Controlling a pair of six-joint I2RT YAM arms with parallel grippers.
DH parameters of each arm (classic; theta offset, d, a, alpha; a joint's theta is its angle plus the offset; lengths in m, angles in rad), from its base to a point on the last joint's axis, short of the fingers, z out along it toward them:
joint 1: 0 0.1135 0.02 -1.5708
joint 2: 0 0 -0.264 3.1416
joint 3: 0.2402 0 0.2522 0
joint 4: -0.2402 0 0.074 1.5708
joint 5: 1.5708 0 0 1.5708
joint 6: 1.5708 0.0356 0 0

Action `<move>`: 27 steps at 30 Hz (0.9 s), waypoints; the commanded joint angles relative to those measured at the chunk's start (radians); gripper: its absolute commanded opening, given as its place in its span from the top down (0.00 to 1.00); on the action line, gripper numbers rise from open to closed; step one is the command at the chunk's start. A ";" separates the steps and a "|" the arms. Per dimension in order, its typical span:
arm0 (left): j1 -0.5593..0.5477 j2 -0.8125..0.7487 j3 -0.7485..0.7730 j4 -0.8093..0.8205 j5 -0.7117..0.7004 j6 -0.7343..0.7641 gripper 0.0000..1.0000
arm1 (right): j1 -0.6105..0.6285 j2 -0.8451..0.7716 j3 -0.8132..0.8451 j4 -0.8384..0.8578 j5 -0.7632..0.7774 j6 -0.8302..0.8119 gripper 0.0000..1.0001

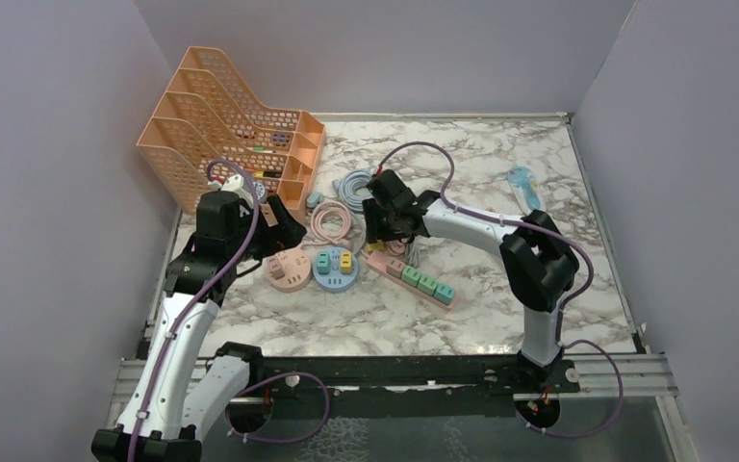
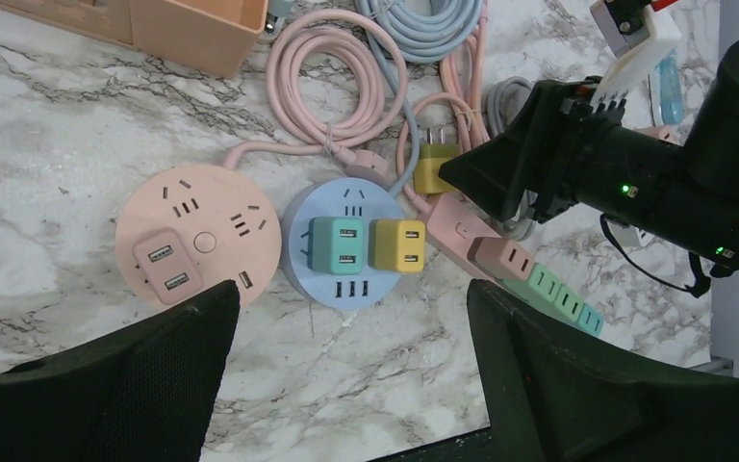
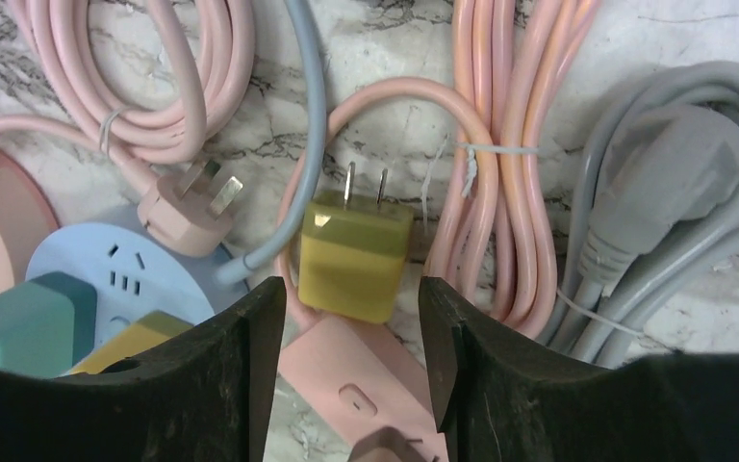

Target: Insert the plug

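A loose yellow two-prong plug (image 3: 354, 252) lies on the marble, prongs pointing away, just beyond the end of a pink power strip (image 3: 346, 371). My right gripper (image 3: 351, 298) is open, its fingers on either side of the plug's near end, not touching it. From above, the right gripper (image 1: 385, 236) hovers over the strip's (image 1: 414, 274) far end. The plug (image 2: 436, 168) also shows in the left wrist view. My left gripper (image 2: 346, 318) is open and empty, above bare marble near a round blue socket (image 2: 346, 202) and a round pink socket (image 2: 197, 207).
An orange file rack (image 1: 231, 135) stands at the back left. Coiled pink and blue cables (image 1: 351, 185), a pink three-pin plug (image 3: 178, 212) and a grey plug (image 3: 654, 183) lie round the yellow plug. A blue packet (image 1: 524, 188) lies at the back right.
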 commanded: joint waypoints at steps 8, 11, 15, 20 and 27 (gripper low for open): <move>0.002 0.019 0.032 0.030 -0.049 -0.034 0.07 | 0.008 0.107 0.075 -0.005 -0.003 -0.030 0.47; 0.002 0.017 0.034 0.034 -0.067 -0.004 0.01 | 0.008 0.116 0.067 0.003 0.019 -0.043 0.48; 0.002 0.034 0.077 0.027 -0.099 0.066 0.01 | 0.009 0.137 0.079 -0.020 0.054 -0.064 0.49; 0.002 0.060 0.104 0.028 -0.110 0.095 0.01 | 0.017 0.163 0.093 -0.046 0.115 -0.080 0.49; 0.002 0.088 0.104 0.042 -0.078 0.106 0.01 | 0.022 0.208 0.149 -0.085 0.150 -0.090 0.60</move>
